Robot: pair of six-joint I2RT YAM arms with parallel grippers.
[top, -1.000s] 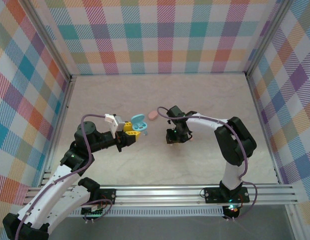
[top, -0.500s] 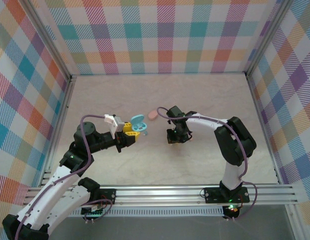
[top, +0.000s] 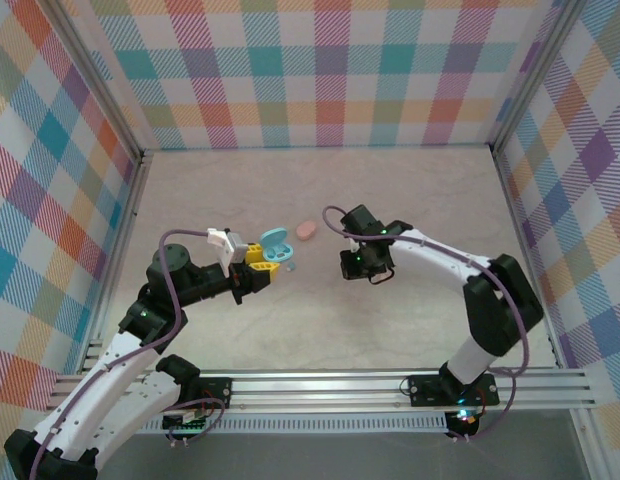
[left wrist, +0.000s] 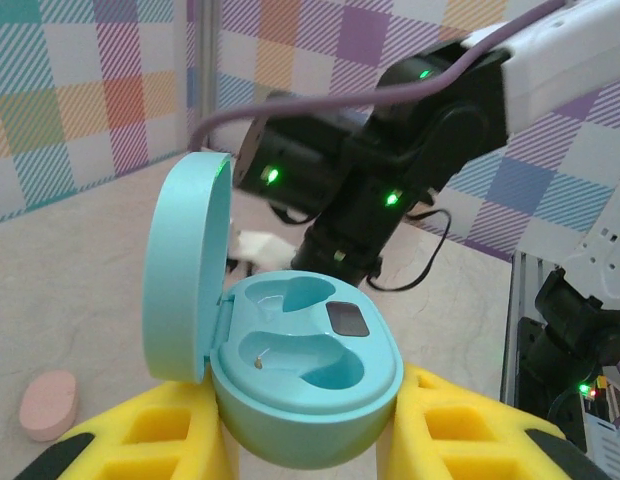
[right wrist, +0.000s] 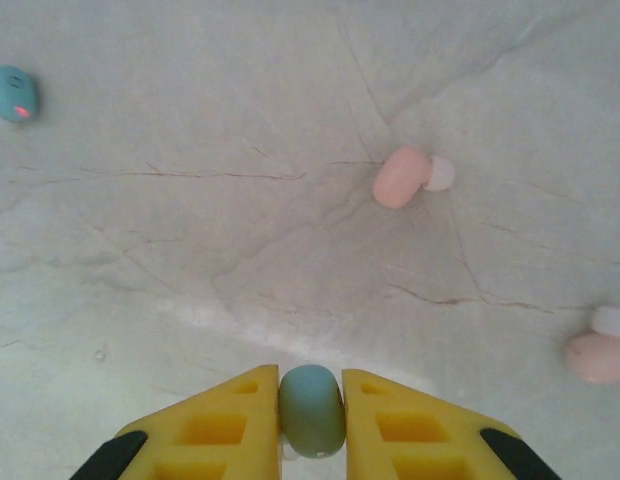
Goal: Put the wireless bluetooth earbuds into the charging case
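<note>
The right gripper (right wrist: 311, 395) has risen and shifted toward the right of the top view in the last half second. Its fingers are holding a blue bud (right wrist: 311, 412) at the bottom of its wrist view, so the pick looks done and carrying comes next. Left of centre, the left gripper (top: 262, 262) clamps the open blue case (left wrist: 308, 365), both sockets empty. A second blue bud (right wrist: 12, 93) and two pink buds (right wrist: 400, 178) lie on the table (right wrist: 190, 250).
</note>
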